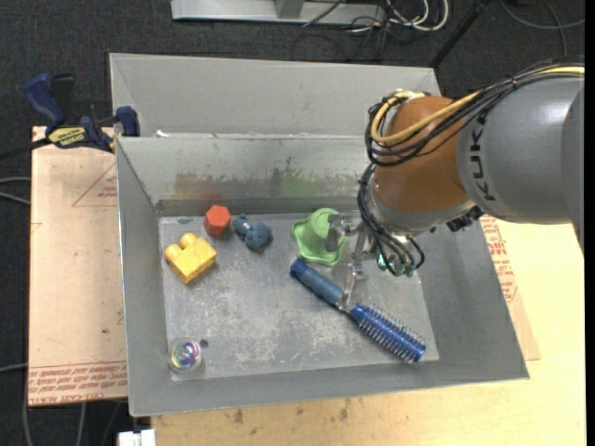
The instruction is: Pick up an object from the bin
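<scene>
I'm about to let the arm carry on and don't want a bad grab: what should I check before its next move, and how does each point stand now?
1. The gripper above a thing: ok, over the blue hairbrush, where handle meets bristles.
2. Brush lying flat on the bin floor: ok.
3. Room beside the gripper: not ok, the green cup sits close by.
4. Grip on the brush: cannot tell.
5. Other things out of the way: ok, yellow block, orange block and clear ball lie far left.
</scene>
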Robot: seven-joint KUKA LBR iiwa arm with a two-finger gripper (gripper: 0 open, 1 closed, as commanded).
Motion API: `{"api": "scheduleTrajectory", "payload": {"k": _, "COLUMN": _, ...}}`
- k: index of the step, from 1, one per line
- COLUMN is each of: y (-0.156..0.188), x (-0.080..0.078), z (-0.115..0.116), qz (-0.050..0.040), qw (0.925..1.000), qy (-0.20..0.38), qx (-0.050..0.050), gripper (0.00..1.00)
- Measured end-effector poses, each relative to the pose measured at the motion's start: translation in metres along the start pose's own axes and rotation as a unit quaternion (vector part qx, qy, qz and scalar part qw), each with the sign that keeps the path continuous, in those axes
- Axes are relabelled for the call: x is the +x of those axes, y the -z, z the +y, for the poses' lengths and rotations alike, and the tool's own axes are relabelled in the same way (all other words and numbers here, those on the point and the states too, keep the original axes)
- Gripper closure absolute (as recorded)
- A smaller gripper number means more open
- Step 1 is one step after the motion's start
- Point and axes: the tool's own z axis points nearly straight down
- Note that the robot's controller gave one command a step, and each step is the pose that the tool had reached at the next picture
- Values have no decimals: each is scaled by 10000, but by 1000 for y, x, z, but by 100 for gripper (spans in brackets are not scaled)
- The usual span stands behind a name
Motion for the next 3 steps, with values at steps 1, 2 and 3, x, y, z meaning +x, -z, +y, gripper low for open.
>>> {"api": "scheduleTrajectory", "payload": {"k": 1, "y": -61, "x": 46, "z": -49, "qz": 12, "qw": 9995, "qy": 303, "qx": 5, "gripper": 0}}
{"api": "scheduleTrajectory", "payload": {"k": 2, "y": -57, "x": 42, "z": -46, "qz": -33, "qw": 9995, "qy": 323, "qx": 0, "gripper": 100}}
{"api": "scheduleTrajectory", "payload": {"k": 3, "y": 102, "x": 58, "z": -6, "qz": -71, "qw": 9996, "qy": 281, "qx": -2, "gripper": 100}}
